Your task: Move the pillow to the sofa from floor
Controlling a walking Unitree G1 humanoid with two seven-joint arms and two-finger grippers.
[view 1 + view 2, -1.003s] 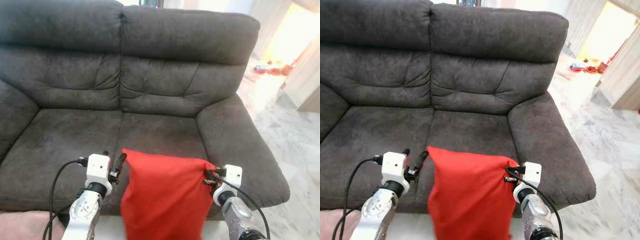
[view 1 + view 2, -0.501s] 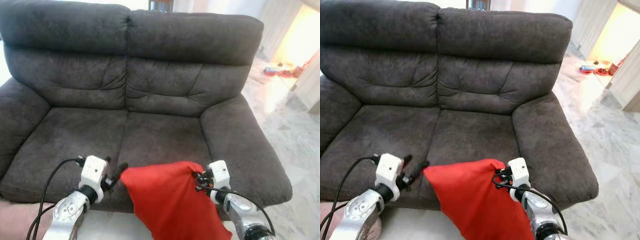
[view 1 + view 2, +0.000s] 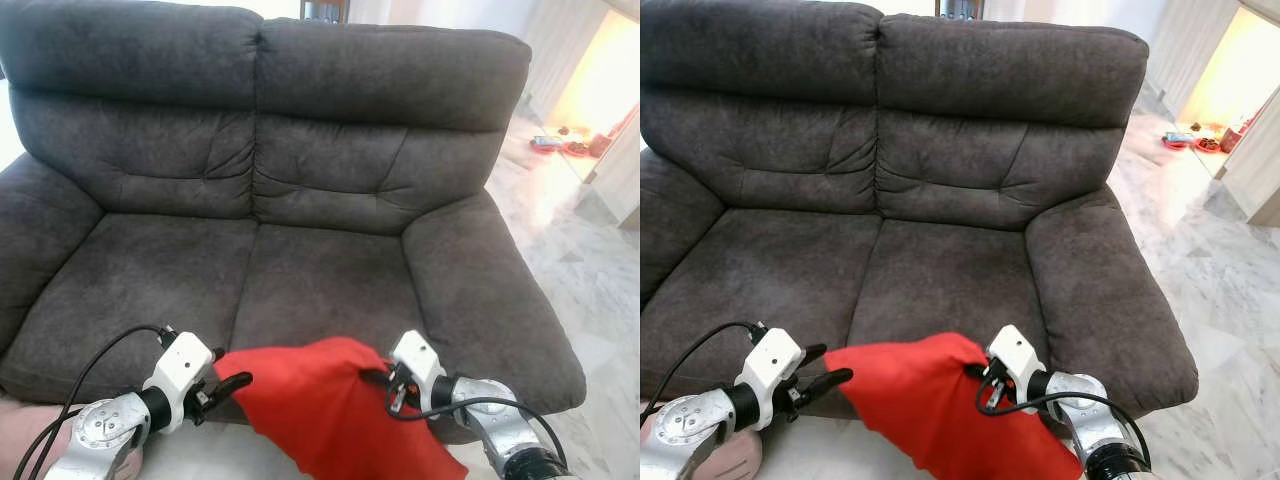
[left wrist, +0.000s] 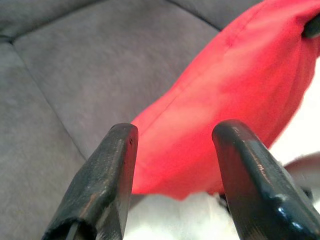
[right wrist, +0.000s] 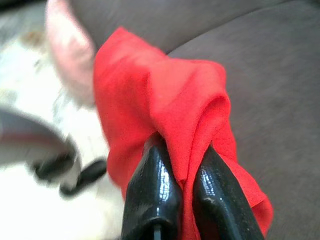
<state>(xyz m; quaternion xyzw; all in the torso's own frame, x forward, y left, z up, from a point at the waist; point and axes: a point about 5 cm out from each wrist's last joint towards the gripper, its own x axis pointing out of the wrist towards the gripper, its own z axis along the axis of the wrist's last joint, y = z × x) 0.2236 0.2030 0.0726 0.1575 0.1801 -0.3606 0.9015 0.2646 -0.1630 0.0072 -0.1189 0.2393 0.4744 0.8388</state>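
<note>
Fingers (image 4: pixel 105 185) of the left gripper (image 3: pixel 228 385) stood apart, empty, just beside the left corner of the red pillow (image 3: pixel 320 405), at the sofa's (image 3: pixel 300 200) front edge. That pillow hung before the seat's front edge, over pale floor (image 3: pixel 600 300). At its right, the right gripper (image 5: pixel 187 192) pinched a bunched fold of the red cloth between closed fingers.

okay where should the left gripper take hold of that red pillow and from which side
At the red pillow's near left corner, coming in from the robot's left. That corner pokes out just ahead of the left gripper, whose jaws stand open around it, while the right gripper pinches the opposite bunched corner. The cloth is thin there, so it should pinch easily.
</note>
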